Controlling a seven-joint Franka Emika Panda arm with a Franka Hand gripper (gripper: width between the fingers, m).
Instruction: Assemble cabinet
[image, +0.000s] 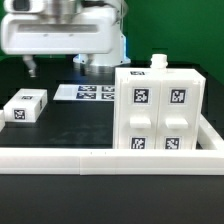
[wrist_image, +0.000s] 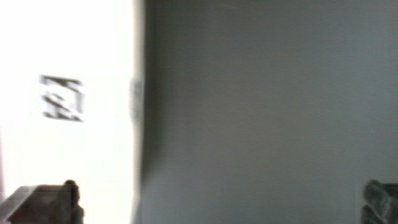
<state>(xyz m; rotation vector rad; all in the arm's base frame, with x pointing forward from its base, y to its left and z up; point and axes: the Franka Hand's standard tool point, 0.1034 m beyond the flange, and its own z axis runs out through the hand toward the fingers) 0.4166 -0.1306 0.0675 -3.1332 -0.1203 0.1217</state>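
The cabinet (image: 160, 108) is a large white box with several black-and-white tags, standing upright at the exterior view's right. A small white tagged block (image: 25, 106) lies apart at the exterior view's left. My gripper (image: 54, 66) hangs above the table at the back left, between that block and the marker board, touching neither. In the wrist view the gripper (wrist_image: 214, 200) is open and empty, its dark fingertips (wrist_image: 50, 200) far apart over grey table. A white surface with one tag (wrist_image: 63, 98) fills one side of the wrist view; I cannot tell which piece it is.
The marker board (image: 88, 92) lies flat behind the cabinet's left side. A long low white rail (image: 100, 155) runs along the front and up the exterior view's right beside the cabinet. The arm's white body (image: 60, 30) fills the top left of the exterior view.
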